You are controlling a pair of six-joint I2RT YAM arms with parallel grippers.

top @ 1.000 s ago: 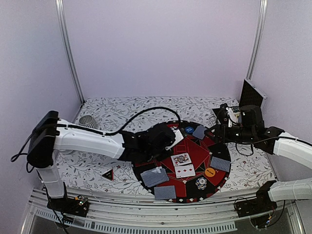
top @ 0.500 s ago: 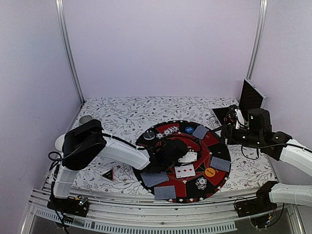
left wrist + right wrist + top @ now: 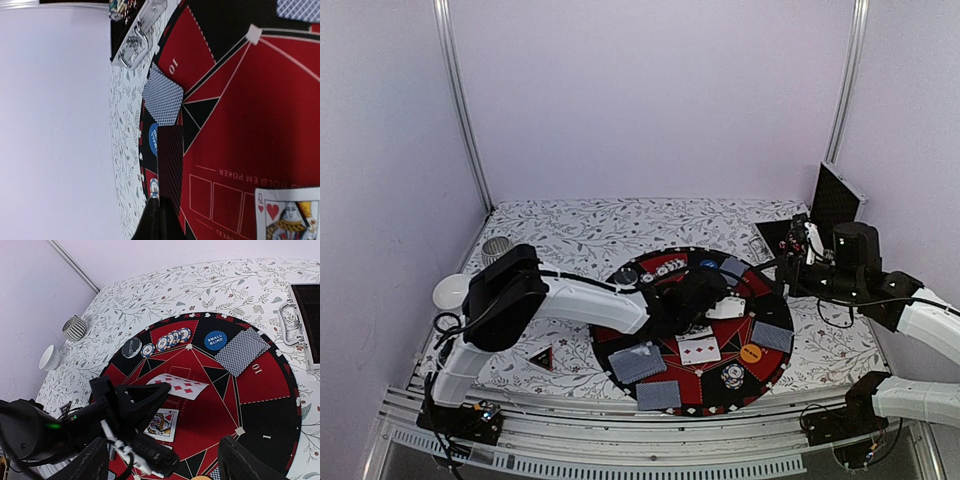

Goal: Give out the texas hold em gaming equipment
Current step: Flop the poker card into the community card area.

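My left gripper is shut on a playing card, a diamonds card held face up low over the middle of the round red-and-black mat. In the left wrist view the card stands out edge-on from the closed fingertips. A queen of hearts and another face-up card lie beside it. Face-down cards lie round the mat. Chips, a blue disc, a dark disc and an orange disc sit there too. My right gripper hangs open, empty, over the mat's right edge.
A black-red triangle lies on the floral cloth left of the mat. A striped cup and a white bowl stand at the far left. An open black case stands at the back right behind my right arm.
My left gripper has carried the card to the right, across the mat towards its middle, with the arm's elbow swinging in. The right gripper has drawn back a little to the right.
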